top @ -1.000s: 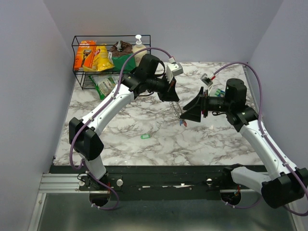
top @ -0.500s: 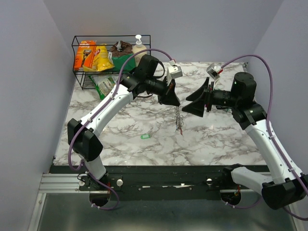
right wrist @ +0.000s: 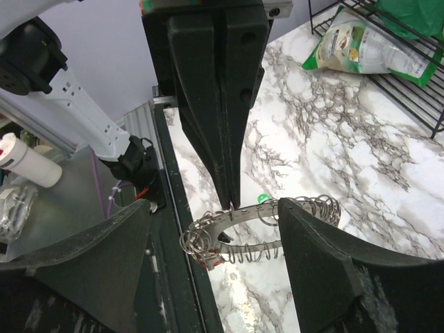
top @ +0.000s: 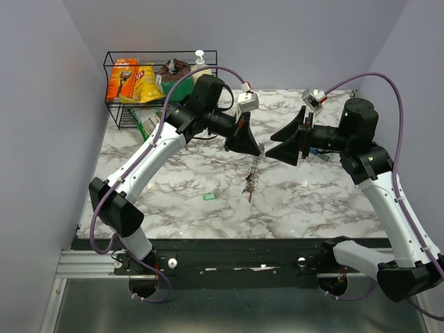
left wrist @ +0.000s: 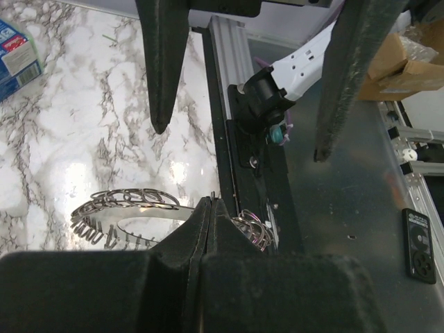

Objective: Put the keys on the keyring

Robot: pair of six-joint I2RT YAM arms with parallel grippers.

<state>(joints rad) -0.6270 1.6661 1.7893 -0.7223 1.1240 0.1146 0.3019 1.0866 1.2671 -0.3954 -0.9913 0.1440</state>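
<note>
- left gripper [top: 257,150]: fingers squeezed fully together with the ring's metal band nipped right at the tips. It's roughly mid-table in the top view, nose aimed toward 4 o'clock.
- keyring [top: 253,173]: dangles from that pinch toward 6 o'clock, a spiky silver loop crammed with little wire rings. Up close in the wrist views it's a flat band lined with wire loops.
- red tag [top: 250,198]: tiny one at the ring's lowest end. Too small to say more.
- right gripper [top: 276,142]: spread wide, holding nothing, sitting at about 2 o'clock of the left tips, just beside them and facing them. In its own wrist view the ring hangs between its two fingers [right wrist: 333,270]. Can't tell if either one touches it.
- green key [top: 209,197]: lying alone on the marble, about 8 o'clock from the ring, not on it yet.
- table [top: 173,187]: white-and-grey marble top.
- wire basket [top: 161,53]: 11 o'clock corner of the table, with snack bags [top: 135,80] (orange and yellow) and a pump bottle [top: 200,62] up top, and a green packet [right wrist: 361,48] down below.
- blue box [left wrist: 14,55]: on the marble, 10 o'clock corner of the left wrist view.
</note>
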